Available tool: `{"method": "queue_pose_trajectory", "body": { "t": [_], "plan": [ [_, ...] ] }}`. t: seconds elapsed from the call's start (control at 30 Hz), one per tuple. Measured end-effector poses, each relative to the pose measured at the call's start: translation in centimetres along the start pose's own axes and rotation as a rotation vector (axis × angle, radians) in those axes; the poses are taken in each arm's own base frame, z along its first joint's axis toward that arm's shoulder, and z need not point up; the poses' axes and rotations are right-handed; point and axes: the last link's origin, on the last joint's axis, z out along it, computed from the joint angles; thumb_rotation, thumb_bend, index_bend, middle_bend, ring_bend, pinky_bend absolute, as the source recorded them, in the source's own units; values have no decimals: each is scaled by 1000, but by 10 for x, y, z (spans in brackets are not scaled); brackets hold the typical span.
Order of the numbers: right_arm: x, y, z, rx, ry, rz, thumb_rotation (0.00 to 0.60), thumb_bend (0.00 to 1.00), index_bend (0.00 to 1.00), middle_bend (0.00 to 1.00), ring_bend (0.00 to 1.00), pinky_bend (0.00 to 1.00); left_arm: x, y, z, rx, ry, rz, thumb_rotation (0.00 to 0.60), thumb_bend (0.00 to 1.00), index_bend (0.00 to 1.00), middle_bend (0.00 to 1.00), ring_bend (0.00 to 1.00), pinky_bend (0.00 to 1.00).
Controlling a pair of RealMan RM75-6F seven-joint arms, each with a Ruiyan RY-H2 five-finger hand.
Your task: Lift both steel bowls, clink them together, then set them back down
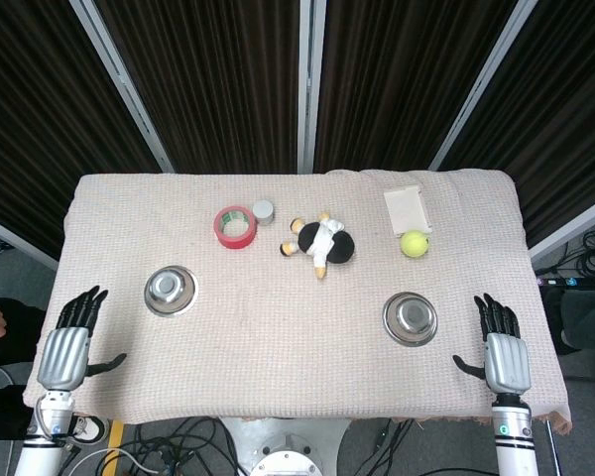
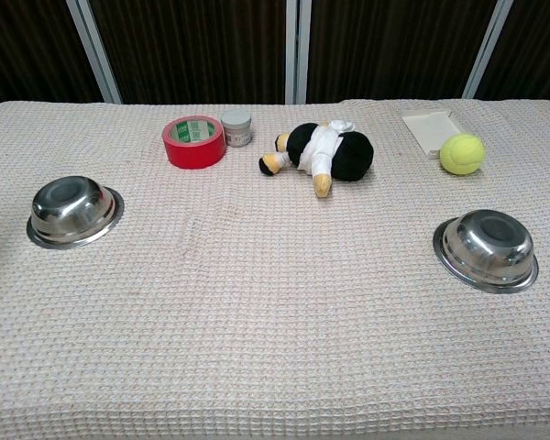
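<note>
Two steel bowls stand upside down on the cloth-covered table point(image 1: 278, 327). The left bowl point(image 1: 171, 290) point(image 2: 73, 211) lies toward the left side, the right bowl point(image 1: 411, 317) point(image 2: 486, 249) toward the right. My left hand point(image 1: 69, 342) hovers flat near the table's front left corner, fingers spread, well to the left of the left bowl and holding nothing. Near the front right corner my right hand point(image 1: 501, 347) also hovers flat with fingers apart, just right of the right bowl. The chest view shows neither hand.
Along the back stand a red tape roll point(image 1: 235, 227) point(image 2: 194, 140), a small grey jar point(image 1: 264, 211) point(image 2: 236, 127), a black-and-white plush toy point(image 1: 320, 241) point(image 2: 325, 151), a white pad point(image 1: 407, 210) point(image 2: 430, 129) and a yellow tennis ball point(image 1: 414, 243) point(image 2: 462, 153).
</note>
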Motion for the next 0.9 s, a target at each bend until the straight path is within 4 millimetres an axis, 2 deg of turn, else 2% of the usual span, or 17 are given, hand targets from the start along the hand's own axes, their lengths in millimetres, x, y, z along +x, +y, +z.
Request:
{"method": "queue_pose_trajectory", "body": {
  "t": [0.2, 0.33, 0.47, 0.63, 0.9],
  "plan": [
    [-1, 0, 4, 2, -16, -10, 600, 0, 0, 0, 0, 0, -3, -2, 3, 1, -11, 4, 600, 31, 5, 6, 0, 87],
    [0, -1, 9, 11, -51, -40, 600, 0, 0, 0, 0, 0, -2, -1, 18, -26, -37, 18, 600, 31, 5, 6, 0, 98],
    [7, -10, 21, 28, -103, -96, 600, 3, 0, 0, 0, 0, 3, -1, 44, -52, -100, 48, 600, 31, 5, 6, 0, 106],
    [13, -28, 41, 63, -187, -148, 600, 26, 0, 0, 0, 0, 11, 12, 81, -116, -196, 125, 600, 33, 5, 6, 0, 123],
    [2, -50, 69, 69, -325, -219, 600, 38, 0, 0, 0, 0, 8, 38, 128, -214, -343, 256, 600, 40, 11, 6, 0, 120]
  ]
}}
